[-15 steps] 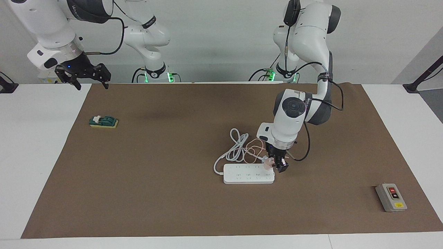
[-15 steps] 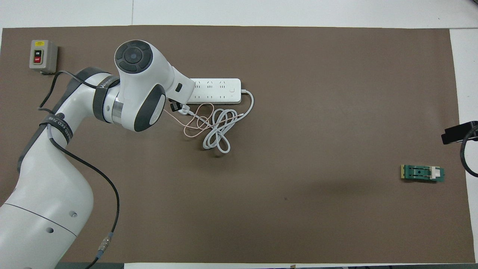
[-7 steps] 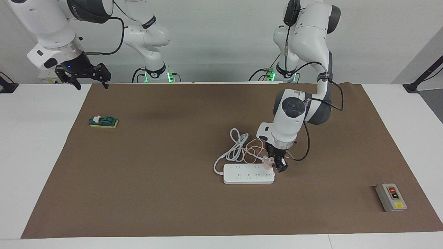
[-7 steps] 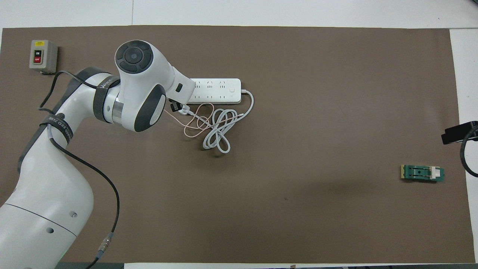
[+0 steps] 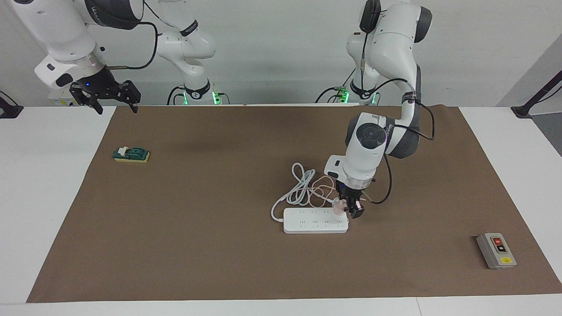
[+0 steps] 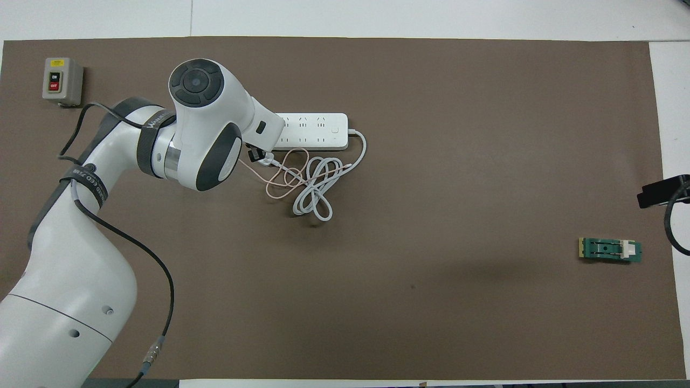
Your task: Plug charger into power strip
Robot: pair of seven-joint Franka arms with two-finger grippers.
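Observation:
The white power strip (image 5: 314, 220) lies on the brown mat with its coiled white cord (image 5: 298, 186) nearer the robots; it also shows in the overhead view (image 6: 312, 131). My left gripper (image 5: 347, 210) is shut on the pale pink charger (image 5: 338, 206) and holds it at the strip's end toward the left arm, over the outlet row nearer the robots. I cannot tell whether the charger touches the strip. Its thin pink cable (image 5: 322, 191) loops over the white cord (image 6: 318, 188). In the overhead view the wrist hides most of the left gripper (image 6: 253, 155). My right gripper (image 5: 116, 105) waits open high above the middle of the mat's edge at the right arm's end.
A grey box with red and black buttons (image 5: 496, 250) stands near the mat's corner at the left arm's end, farther from the robots. A small green block with a white part (image 5: 131, 154) lies toward the right arm's end.
The left wrist has shifted very slightly toward the right arm's end with the charger still in its grip. The right arm has not moved.

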